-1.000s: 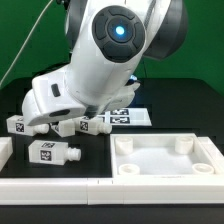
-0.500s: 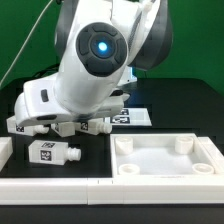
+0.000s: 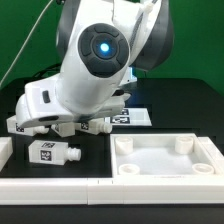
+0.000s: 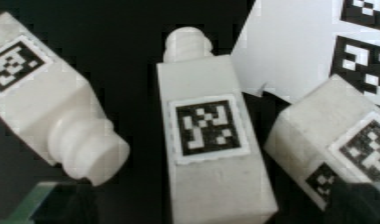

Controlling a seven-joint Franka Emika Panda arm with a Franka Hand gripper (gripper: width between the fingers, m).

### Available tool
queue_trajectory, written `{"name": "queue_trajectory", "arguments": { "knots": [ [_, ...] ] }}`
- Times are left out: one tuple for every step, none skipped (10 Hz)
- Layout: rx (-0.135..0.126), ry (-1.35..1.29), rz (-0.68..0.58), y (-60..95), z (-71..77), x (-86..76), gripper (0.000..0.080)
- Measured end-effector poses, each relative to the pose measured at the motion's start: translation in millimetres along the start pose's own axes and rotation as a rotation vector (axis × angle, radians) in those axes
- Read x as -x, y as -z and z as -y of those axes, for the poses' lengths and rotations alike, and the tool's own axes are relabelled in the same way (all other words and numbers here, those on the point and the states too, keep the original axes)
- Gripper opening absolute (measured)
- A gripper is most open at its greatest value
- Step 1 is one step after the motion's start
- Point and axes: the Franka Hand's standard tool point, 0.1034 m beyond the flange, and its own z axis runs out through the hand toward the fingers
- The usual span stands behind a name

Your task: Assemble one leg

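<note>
In the wrist view three white legs lie side by side on the black table: a left leg (image 4: 54, 100), a middle leg (image 4: 208, 130) with its tag facing up and its round stub pointing away, and a right leg (image 4: 347, 150). My gripper (image 4: 205, 214) is open and low over the blocky end of the middle leg. Both dark fingertips show, one on each side of the leg. In the exterior view the arm's hand (image 3: 45, 105) covers the fingers. Legs show there at the left (image 3: 18, 124), by the hand (image 3: 95, 126), and in front (image 3: 52, 153).
The large white tray-like part (image 3: 165, 158) with round corner sockets lies at the exterior view's right. The marker board (image 3: 132, 117) lies behind it and also shows in the wrist view (image 4: 320, 50). A white rail (image 3: 50, 186) runs along the front, and a white block (image 3: 5, 150) sits at the left edge.
Since one second ago the arm has swung toward the exterior view's left and lowered over the legs. Over the last half second it has hardly moved. The legs have not moved.
</note>
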Motion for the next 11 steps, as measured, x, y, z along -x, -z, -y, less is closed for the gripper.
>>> {"name": "queue_trajectory", "arguments": {
  "knots": [
    [-0.001, 0.003, 0.003, -4.8, 0.5, -0.3, 0.0649],
    [-0.002, 0.002, -0.002, -10.1, -1.0, -0.9, 0.0649],
    [-0.004, 0.002, 0.002, -13.1, -0.3, -0.5, 0.0649],
    [-0.003, 0.003, 0.003, -13.2, -0.1, -0.7, 0.0649],
    [-0.003, 0.003, 0.003, -13.2, 0.0, -0.8, 0.0649],
    [-0.003, 0.003, 0.003, -13.2, 0.1, -0.8, 0.0522],
    [-0.003, 0.003, 0.003, -13.3, 0.2, -0.8, 0.0387],
    [-0.003, 0.003, 0.003, -13.3, 0.2, -0.8, 0.0387],
    [-0.003, 0.003, 0.003, -13.3, 0.2, -0.9, 0.0284],
    [-0.006, 0.007, 0.006, -11.0, 0.6, -0.3, 0.0284],
    [-0.027, 0.016, 0.018, 5.1, 2.1, 3.0, 0.0284]
  ]
}}
